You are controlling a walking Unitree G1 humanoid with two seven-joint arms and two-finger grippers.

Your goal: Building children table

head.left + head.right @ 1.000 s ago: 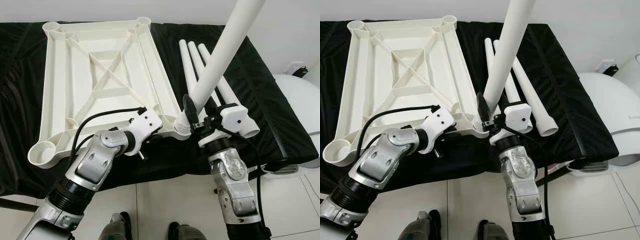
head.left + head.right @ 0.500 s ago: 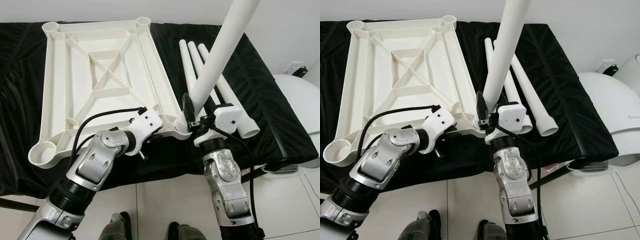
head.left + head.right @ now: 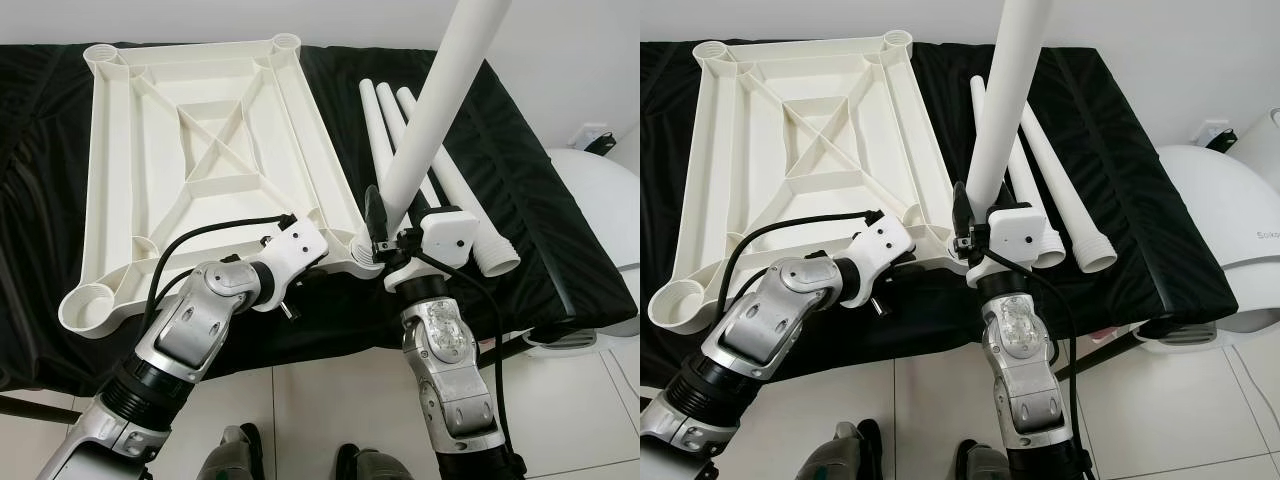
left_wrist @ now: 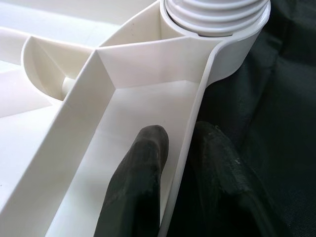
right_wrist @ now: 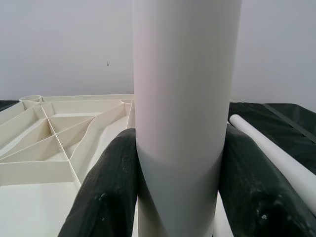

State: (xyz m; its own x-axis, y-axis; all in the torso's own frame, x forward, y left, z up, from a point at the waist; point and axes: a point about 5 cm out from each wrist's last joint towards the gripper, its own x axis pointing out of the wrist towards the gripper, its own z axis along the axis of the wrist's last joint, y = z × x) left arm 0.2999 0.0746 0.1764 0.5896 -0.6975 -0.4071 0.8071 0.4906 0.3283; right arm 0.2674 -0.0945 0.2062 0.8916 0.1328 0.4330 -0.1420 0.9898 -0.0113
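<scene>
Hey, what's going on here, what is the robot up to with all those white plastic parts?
It is putting a small table together. The tabletop lies upside down on a black cloth. The left gripper pinches its near rim, while the right gripper holds a leg upright in the corner socket. Three spare legs lie alongside.

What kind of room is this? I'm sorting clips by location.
Probably a room in a home: a tiled floor, a plain white wall, and a black padded bench where a white tabletop lies upside down with loose legs beside it.
</scene>
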